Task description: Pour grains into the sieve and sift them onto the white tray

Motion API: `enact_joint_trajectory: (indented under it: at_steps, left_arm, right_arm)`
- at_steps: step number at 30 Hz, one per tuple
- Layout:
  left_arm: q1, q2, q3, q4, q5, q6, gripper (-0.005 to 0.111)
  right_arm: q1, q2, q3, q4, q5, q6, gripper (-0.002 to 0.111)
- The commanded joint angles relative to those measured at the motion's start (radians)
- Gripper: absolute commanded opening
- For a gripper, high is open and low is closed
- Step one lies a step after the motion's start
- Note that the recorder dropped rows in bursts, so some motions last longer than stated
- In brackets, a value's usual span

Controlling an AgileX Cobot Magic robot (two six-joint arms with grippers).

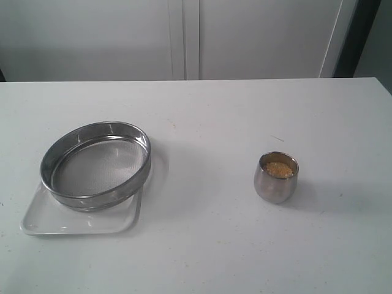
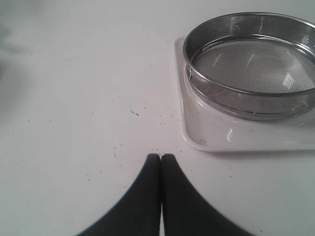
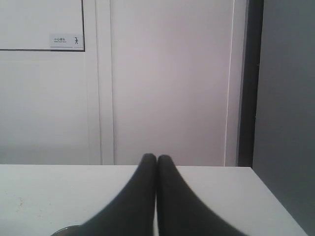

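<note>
Two pincers: left pincer [image 2: 161, 156], right pincer [image 3: 156, 157], both closed, empty.
Grains: golden-yellow grains [image 1: 278, 169] in rounded steel cup [image 1: 275, 185], right, unpoured.
Sieve: round steel mesh sieve [image 1: 92, 168], empty, on glossy white tray [image 1: 79, 222], left.
Remaining: pour, sift.

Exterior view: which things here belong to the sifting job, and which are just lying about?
Job: sieve, white tray under it, steel cup, grains inside it.
Just lying about: stray specks on the table.
</note>
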Motion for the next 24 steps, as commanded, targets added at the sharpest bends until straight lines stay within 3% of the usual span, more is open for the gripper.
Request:
enact_joint_trajectory:
  at_steps: [1,24]
  left_arm:
    - [0.001,-0.004,0.004,-0.008,-0.001,0.0,0.0]
    - [0.001,-0.004,0.004,-0.008,-0.001,0.0,0.0]
  right_arm:
    - [0.005,-0.006,0.006,0.0,-0.014,0.02,0.0]
    - [0.005,0.028,-0.102,0.0,0.043,0.011,0.0]
